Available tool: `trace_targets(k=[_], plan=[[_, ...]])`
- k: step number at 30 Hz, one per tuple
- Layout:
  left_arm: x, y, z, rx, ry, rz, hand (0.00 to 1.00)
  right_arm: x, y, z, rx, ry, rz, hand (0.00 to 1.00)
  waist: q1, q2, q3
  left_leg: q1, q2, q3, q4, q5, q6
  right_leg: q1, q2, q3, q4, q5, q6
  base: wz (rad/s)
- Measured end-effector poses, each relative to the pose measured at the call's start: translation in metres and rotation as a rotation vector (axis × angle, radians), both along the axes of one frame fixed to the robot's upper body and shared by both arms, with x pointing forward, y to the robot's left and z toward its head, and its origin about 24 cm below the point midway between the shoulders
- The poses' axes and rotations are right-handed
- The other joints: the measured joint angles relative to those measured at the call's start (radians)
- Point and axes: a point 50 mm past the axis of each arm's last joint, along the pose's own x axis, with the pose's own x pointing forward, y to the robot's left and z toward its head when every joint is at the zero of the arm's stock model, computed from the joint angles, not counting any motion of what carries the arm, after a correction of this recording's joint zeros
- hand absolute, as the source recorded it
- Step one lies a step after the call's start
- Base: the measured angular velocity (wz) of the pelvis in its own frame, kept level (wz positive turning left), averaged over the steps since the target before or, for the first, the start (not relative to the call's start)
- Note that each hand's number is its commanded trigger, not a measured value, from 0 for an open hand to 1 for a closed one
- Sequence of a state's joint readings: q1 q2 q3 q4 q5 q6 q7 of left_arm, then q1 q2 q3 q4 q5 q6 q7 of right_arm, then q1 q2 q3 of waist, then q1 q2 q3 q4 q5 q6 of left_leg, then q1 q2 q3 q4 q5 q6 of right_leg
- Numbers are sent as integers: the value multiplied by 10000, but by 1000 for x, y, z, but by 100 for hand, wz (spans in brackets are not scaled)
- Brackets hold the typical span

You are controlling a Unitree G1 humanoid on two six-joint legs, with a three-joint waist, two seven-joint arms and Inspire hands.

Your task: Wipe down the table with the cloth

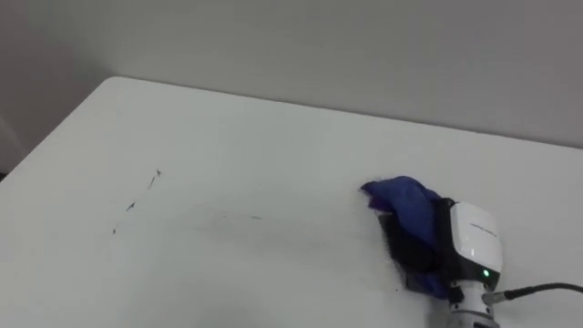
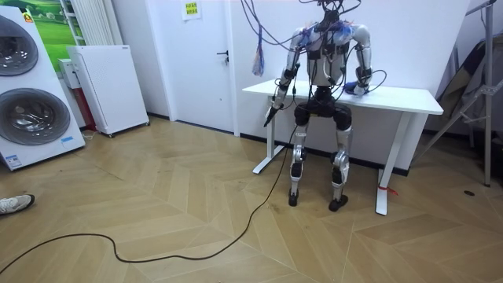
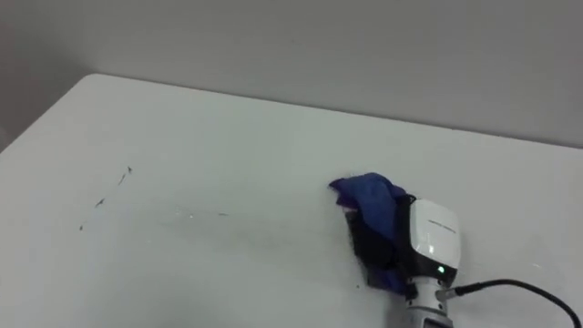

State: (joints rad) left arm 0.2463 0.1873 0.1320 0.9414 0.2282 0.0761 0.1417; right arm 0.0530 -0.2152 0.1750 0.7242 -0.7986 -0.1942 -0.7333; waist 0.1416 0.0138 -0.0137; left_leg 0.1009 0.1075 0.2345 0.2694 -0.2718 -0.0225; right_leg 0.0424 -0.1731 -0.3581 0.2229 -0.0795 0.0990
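A crumpled blue cloth [image 1: 393,194] lies on the white table [image 1: 246,128], right of the middle and about halfway back. My right hand [image 1: 474,239] rests on top of it, its dark fingers [image 1: 412,239] curled into the cloth, which sticks out ahead of them. Small dark marks [image 1: 157,173] and a faint thin line [image 1: 239,217] show on the tabletop to the left of the cloth. In the room view I stand close against the table [image 2: 409,101], with my left hand [image 2: 270,115] hanging down by its corner at that view's left.
The table's far edge runs along a grey wall [image 1: 364,46], and its rounded far left corner [image 1: 114,82] is in sight. In the room view a white cabinet [image 2: 106,86] and washing machines [image 2: 31,110] stand off to the left.
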Motion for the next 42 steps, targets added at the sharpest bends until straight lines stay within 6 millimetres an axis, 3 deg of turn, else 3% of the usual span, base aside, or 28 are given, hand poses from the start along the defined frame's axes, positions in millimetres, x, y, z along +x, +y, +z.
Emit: trace_targets(k=[6,9,13,18,19,24,27,30,34,37,42], plan=[[-25,-8,-4,-244,663,-93,0,10,4,3,42,340,560,100,28,-138,26,-42,225,-231,148,35,-386,-91,234,-165,525,-562,-275,10],[-35,-12,-6,-525,968,-96,0,10,4,4,97,361,570,100,42,-1,46,-33,251,-381,280,-13,-464,-120,255,-217,677,-701,-309,6],[-43,-14,-6,-816,1198,-118,0,14,6,10,9,205,703,100,169,287,40,78,171,-301,77,2,-442,-232,316,24,663,-579,-313,-17],[-45,-16,-7,-920,1280,-210,0,13,14,12,49,169,967,100,129,363,36,338,57,-290,-463,152,-412,-191,378,227,515,-544,-304,-14],[-41,-18,-8,-959,1201,-273,0,14,16,14,38,165,983,0,120,336,52,364,28,-286,-605,211,-406,-219,377,262,497,-542,-299,0],[-8,-21,-7,-934,538,-733,0,18,26,18,-31,135,1058,0,130,231,170,451,20,-282,-750,251,-412,-245,421,313,493,-536,-307,-5],[4,-23,-7,-807,257,-1046,0,21,31,19,-170,260,1146,0,228,159,176,505,8,-282,-837,252,-413,-285,496,432,451,-505,-329,-12],[-2,-24,-8,-822,492,-1106,0,24,33,20,-174,356,1179,0,439,66,173,491,37,-379,-951,252,-413,-310,694,571,135,-317,-383,-21],[-17,-25,-9,-900,1035,-984,0,26,34,21,-332,444,1307,0,478,-63,191,495,37,-434,-981,254,-411,-332,728,576,107,-272,-420,-4],[-26,-24,-9,-873,1245,-829,0,26,33,24,-430,394,1334,0,420,-61,162,504,37,-432,-988,254,-411,-351,729,596,125,-271,-421,0],[-25,-21,-6,-986,1026,-708,0,24,34,29,-269,351,1450,0,180,-3,137,475,35,-470,-987,254,-410,-348,728,605,119,-274,-416,0]])
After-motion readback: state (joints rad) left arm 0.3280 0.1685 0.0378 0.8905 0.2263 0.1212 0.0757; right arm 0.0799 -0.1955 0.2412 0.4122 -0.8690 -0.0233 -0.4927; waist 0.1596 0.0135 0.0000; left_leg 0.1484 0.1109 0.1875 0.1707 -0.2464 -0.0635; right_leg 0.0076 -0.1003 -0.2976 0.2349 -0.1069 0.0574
